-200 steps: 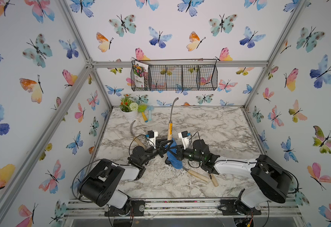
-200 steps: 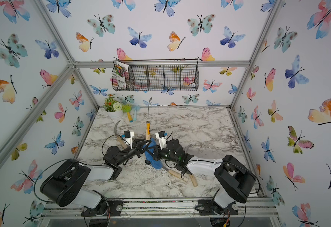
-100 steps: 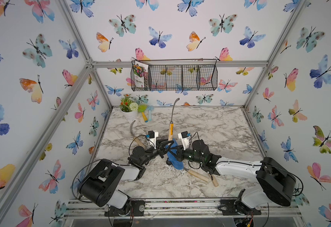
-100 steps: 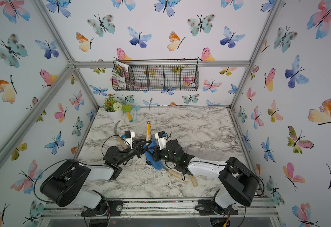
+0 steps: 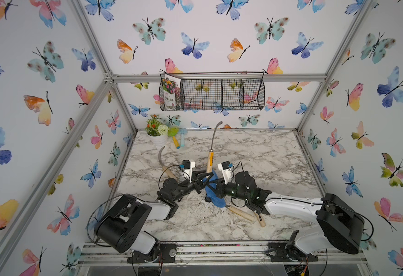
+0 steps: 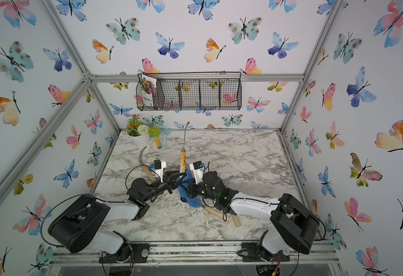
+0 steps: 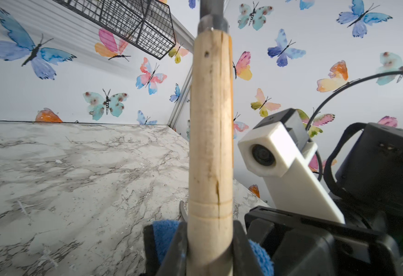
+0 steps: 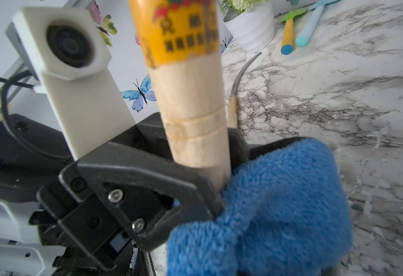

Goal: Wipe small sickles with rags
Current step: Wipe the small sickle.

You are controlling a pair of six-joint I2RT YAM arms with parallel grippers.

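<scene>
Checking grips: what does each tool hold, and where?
Left tool clamps the raised sickle at its wooden handle's butt end; right tool pinches the blue rag, where unclear.

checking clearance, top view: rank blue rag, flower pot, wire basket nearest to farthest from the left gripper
From the left gripper, in a top view:
1. blue rag, right beside it
2. flower pot, back left corner
3. wire basket, on the back wall

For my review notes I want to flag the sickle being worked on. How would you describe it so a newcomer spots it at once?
On the marble table, look to the middle, beside the blue rag. The sickle clamped in the left gripper stands upright, blade pointing up. Its handle carries a yellow label, and the other sickles all lie flat.
</scene>
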